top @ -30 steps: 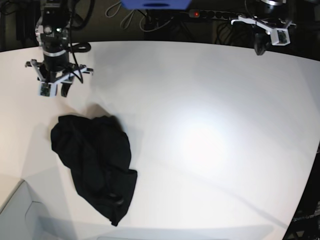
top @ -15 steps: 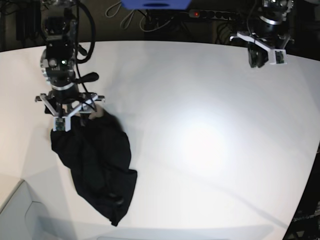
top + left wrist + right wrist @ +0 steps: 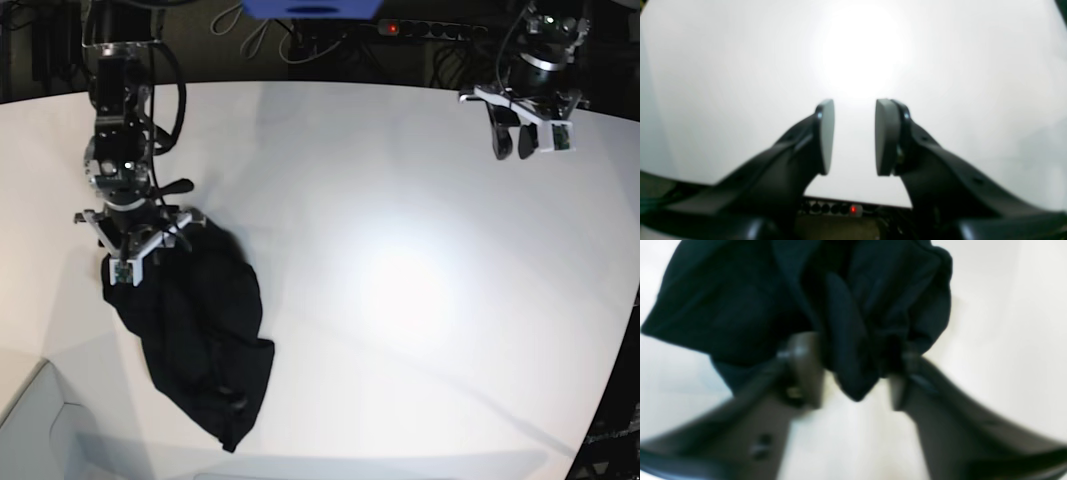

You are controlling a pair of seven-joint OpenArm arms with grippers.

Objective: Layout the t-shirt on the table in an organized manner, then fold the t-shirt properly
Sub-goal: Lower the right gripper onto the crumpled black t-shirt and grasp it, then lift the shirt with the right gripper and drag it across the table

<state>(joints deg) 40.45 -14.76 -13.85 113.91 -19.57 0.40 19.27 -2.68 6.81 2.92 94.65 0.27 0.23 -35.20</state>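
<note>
A crumpled black t-shirt (image 3: 190, 340) is heaped at the near left of the white bench (image 3: 400, 280). A fold of it is straddled by the right claw (image 3: 855, 373), jaws parted, not yet pinched. The left claw (image 3: 853, 136) is held empty, narrowly parted, over bare bench. Several layers might be caught together, leaving the bundle tangled.

- Lighting from overhead: a broad glare patch on the white tabletop (image 3: 410, 280) right of centre in the base view, blown out to pure white at the top of my left wrist view.
- Room behind the tabletop is dark.
- Soft grey shadows fall beside the t-shirt (image 3: 190, 330) and across the lower corner.
- My right wrist view is heavily blurred; black cloth folds barely separate.
- My left pincer (image 3: 853, 136) is soft-focused and backlit.
- Base view bows at the edges.
</note>
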